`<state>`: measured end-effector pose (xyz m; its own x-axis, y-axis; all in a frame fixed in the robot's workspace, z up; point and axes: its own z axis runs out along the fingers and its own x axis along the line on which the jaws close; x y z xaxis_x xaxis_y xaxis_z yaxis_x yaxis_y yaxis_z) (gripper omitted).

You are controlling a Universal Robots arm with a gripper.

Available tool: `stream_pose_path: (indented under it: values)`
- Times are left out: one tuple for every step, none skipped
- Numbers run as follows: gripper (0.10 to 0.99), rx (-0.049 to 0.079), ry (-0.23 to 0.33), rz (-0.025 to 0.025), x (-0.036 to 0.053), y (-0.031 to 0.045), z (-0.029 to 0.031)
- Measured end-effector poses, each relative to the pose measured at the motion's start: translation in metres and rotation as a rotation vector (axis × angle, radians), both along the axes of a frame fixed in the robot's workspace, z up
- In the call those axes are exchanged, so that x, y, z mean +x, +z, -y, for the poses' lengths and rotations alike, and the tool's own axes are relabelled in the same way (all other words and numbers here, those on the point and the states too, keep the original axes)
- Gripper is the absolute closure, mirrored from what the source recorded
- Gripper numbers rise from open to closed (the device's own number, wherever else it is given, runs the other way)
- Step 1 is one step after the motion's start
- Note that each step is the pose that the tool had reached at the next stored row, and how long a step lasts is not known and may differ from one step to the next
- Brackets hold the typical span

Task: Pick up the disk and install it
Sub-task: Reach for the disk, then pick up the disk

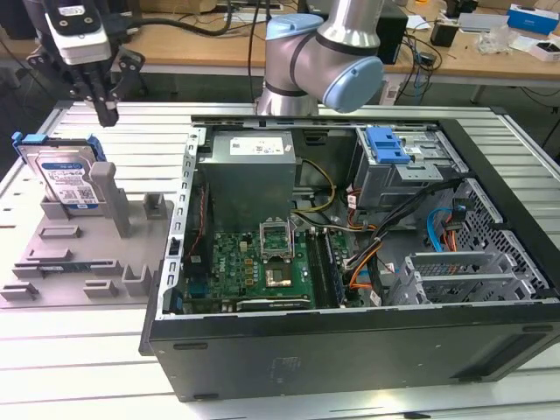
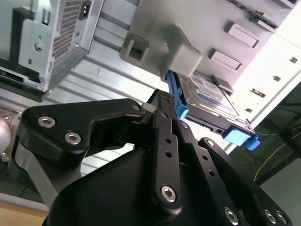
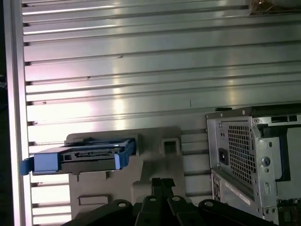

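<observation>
The disk (image 1: pixel 66 179) is a silver drive with a white-and-blue label in a bright blue bracket. It stands on edge, leaning in a slot of the grey fixture (image 1: pixel 79 254) at the exterior view's left. My gripper (image 1: pixel 107 114) hangs above and just behind the disk, apart from it, its black fingers shut with nothing between them. In the first wrist view the disk (image 3: pixel 84 155) lies beyond the shut fingertips (image 3: pixel 157 183) on the fixture (image 3: pixel 155 141). The second wrist view has the disk (image 2: pixel 207 94) just past the gripper (image 2: pixel 164 101).
An open computer case (image 1: pixel 350 350) lies on the slatted metal table (image 1: pixel 79 367), to the exterior view's right of the fixture. Inside are a grey power supply box (image 1: pixel 249 175), a green board and a blue clip (image 1: pixel 388 144) on the drive bay. The arm's base (image 1: pixel 306 61) stands behind the case.
</observation>
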<state>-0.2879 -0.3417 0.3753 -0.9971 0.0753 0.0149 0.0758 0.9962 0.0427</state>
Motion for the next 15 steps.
stream_pose_path:
  values:
    - [0.98,0.0,0.0,-0.0011,-0.0026,-0.0004,-0.0007]
    - [0.98,0.0,0.0,-0.0025,-0.0059,-0.0009,-0.0016]
    - [0.98,0.0,0.0,-0.0037,-0.0088,-0.0014,-0.0024]
    - [0.98,0.0,0.0,-0.0049,-0.0115,-0.0018,-0.0031]
    - [0.98,0.0,0.0,-0.0061,-0.0144,-0.0022,-0.0038]
    - [0.98,0.0,0.0,-0.0076,-0.0176,-0.0027,-0.0046]
    - [0.98,0.0,0.0,-0.0087,-0.0199,-0.0031,-0.0052]
    - [0.98,0.0,0.0,-0.0115,-0.0233,-0.0036,-0.0063]
    - [0.98,0.0,0.0,-0.0144,-0.0241,-0.0039,-0.0066]
    - [0.98,0.0,0.0,-0.0162,-0.0242,-0.0038,-0.0066]
    - [0.98,0.0,0.0,-0.0167,-0.0243,-0.0038,-0.0066]
    - [0.98,0.0,0.0,-0.0199,-0.0242,-0.0038,-0.0066]
    - [0.98,0.0,0.0,-0.0237,-0.0242,-0.0038,-0.0066]
    - [0.98,0.0,0.0,-0.024,-0.0242,-0.0038,-0.0066]
    - [0.98,0.0,0.0,-0.0242,-0.0242,-0.0038,-0.0066]
